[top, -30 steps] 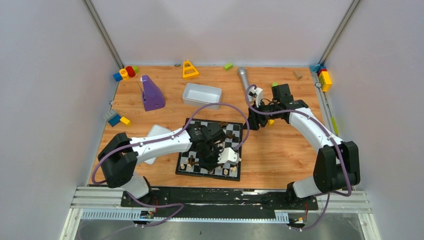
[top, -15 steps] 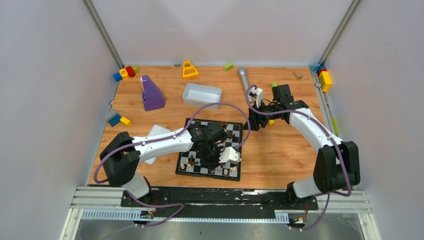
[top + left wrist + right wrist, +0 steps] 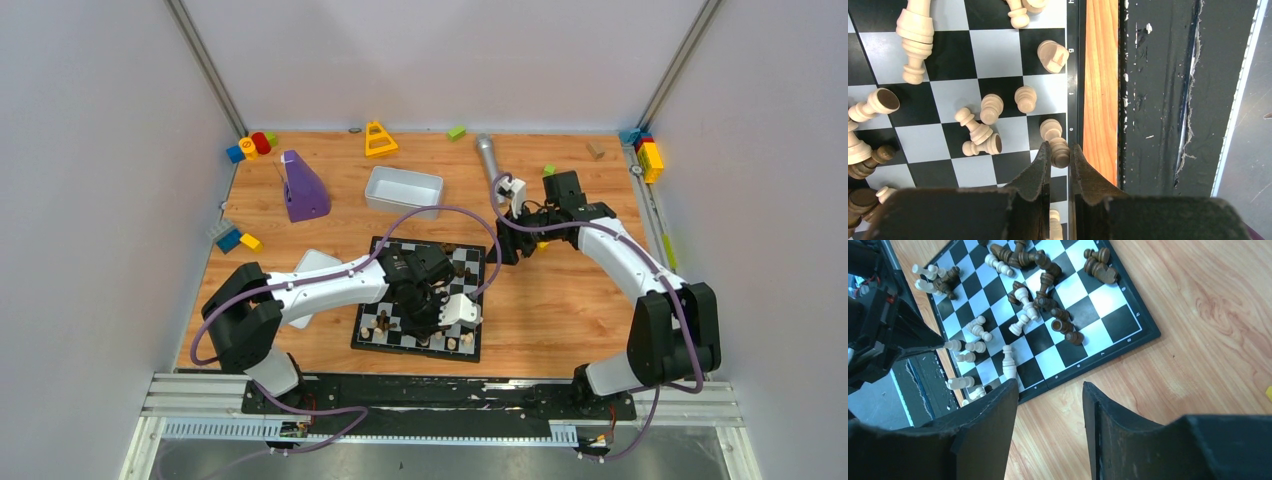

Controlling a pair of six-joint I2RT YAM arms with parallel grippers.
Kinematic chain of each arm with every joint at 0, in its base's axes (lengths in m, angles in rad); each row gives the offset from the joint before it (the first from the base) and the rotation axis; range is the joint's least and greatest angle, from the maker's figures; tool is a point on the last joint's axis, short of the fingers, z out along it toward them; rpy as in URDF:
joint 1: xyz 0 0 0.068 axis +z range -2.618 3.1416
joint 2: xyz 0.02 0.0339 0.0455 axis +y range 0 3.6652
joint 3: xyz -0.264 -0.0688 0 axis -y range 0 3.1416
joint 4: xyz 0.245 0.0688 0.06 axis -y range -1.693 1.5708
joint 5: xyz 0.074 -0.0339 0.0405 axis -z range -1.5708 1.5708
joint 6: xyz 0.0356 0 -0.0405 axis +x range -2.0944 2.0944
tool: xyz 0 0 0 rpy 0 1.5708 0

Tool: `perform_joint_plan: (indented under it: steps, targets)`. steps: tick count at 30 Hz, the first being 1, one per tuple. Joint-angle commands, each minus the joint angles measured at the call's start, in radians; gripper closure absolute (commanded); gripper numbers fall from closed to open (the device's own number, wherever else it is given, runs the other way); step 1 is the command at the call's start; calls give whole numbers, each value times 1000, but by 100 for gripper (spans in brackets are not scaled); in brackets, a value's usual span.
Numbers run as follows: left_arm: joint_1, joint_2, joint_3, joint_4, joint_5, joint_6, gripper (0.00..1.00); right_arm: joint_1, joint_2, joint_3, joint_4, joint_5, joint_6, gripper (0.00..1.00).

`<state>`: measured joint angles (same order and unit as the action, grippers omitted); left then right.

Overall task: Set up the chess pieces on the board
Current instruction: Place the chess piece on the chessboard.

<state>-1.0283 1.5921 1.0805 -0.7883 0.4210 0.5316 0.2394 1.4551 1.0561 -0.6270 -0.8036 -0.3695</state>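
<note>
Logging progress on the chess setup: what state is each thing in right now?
board: flat, pieces scattered on it
left hand: shut on pale piece at the board's edge
right hand: open, empty, beside the board
pale pieces: some standing, several toppled
dark pieces: mostly toppled in a heap
white tray: upright, looks empty

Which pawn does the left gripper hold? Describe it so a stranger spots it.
Find the chessboard, then the row along its near edge. The pale pawn there is pinched in the left gripper; neighbouring pieces stand or lie free.
</note>
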Motion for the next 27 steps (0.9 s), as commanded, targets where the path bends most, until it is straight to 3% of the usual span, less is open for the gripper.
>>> perform_joint_plan:
  steps: [1, 4, 6, 12, 16, 27]
  targets:
    - [-7, 9, 32, -5, -19, -16, 83, 27, -45, -42, -11, 56, -31, 47]
    - [-7, 5, 33, 0, -38, -25, 77, 45, -65, -71, -16, 84, -34, 38]
    - [-6, -6, 33, 6, -48, -31, 67, 55, -75, -92, -20, 96, -33, 34]
    - [20, -69, 33, 31, -69, -47, 39, 121, -97, -164, -27, 139, -39, 33]
    - [72, -130, 27, 39, -61, -54, 25, 193, -70, -187, -11, 189, -36, 34]
    - [183, -361, -31, 55, -63, -79, 19, 367, 39, -183, 47, 337, -35, 42]
